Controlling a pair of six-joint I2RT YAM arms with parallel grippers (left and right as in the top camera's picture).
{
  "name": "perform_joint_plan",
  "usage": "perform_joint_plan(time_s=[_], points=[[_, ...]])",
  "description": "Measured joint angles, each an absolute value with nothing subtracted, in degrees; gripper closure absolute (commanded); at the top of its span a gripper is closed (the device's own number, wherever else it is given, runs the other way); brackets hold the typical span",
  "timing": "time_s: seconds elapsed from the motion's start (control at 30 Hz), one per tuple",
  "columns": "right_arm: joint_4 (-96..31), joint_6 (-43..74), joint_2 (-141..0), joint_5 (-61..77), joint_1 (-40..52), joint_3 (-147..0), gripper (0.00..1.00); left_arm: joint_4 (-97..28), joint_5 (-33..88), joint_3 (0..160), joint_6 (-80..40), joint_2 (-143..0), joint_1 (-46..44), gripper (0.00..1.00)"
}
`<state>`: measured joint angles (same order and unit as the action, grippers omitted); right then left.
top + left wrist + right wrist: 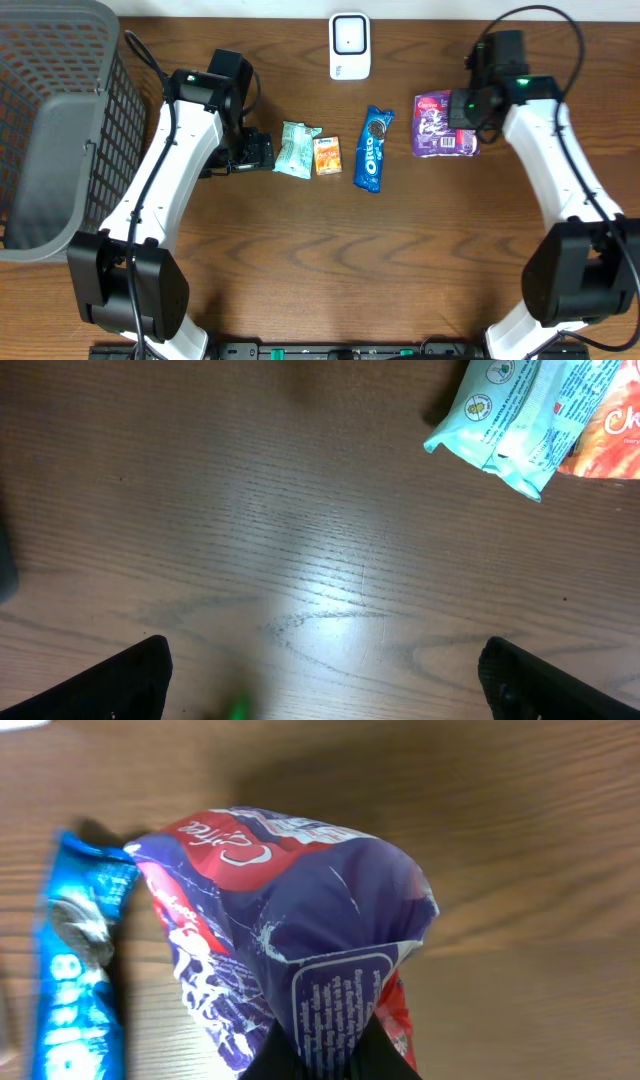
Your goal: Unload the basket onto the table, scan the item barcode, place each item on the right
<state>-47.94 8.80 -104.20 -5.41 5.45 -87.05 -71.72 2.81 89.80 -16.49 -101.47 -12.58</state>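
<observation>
A purple and red snack bag (440, 125) lies at the right of the table, and my right gripper (462, 108) is shut on its edge. In the right wrist view the bag (300, 920) bunches into a pinched fold between the dark fingers of that gripper (330, 1055). The white barcode scanner (349, 45) stands at the back centre. My left gripper (262, 152) is open and empty just left of a teal packet (296, 149). In the left wrist view this gripper (325, 680) hangs over bare wood, with the teal packet (510, 420) at the upper right.
An orange packet (327, 156) lies against the teal one, also in the left wrist view (610, 430). A blue Oreo pack (372, 149) lies just left of the purple bag (75, 970). A grey mesh basket (60, 130) fills the left edge.
</observation>
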Motion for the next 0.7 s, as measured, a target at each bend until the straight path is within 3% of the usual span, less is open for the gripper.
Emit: perform_joint_plan(time_s=[0.17,0.3,0.53,0.6,0.63,0.7], points=[[-50.2,11.0,-104.5,-33.3,13.2,-87.0,0.99,-71.7,2.8,89.8,-16.5,-101.5,-12.6,0.02],[-50.2,12.0,-104.9,-44.5,14.7,-87.0,0.99,-71.7,2.8,89.8,-16.5,-101.5,-12.6,0.02],[-48.4,16.3,-110.1,-39.8,14.9,-87.0,0.98,-71.7,2.8,89.8,-16.5,-101.5,-12.6,0.02],[-47.6,16.6,-112.5,-38.5,15.6,-87.0,0.89,-71.7,2.8,89.8,-16.5,-101.5,-12.6,0.02],[-47.4,16.8,-113.4,-38.5,16.1,-87.1,0.78,-71.7,2.8,89.8,-16.5,-101.5,-12.6,0.02],[-47.8,17.1,-115.1,-38.3,17.8,-87.3,0.75,-71.7,2.8,89.8,-16.5,-101.5,-12.6,0.02]])
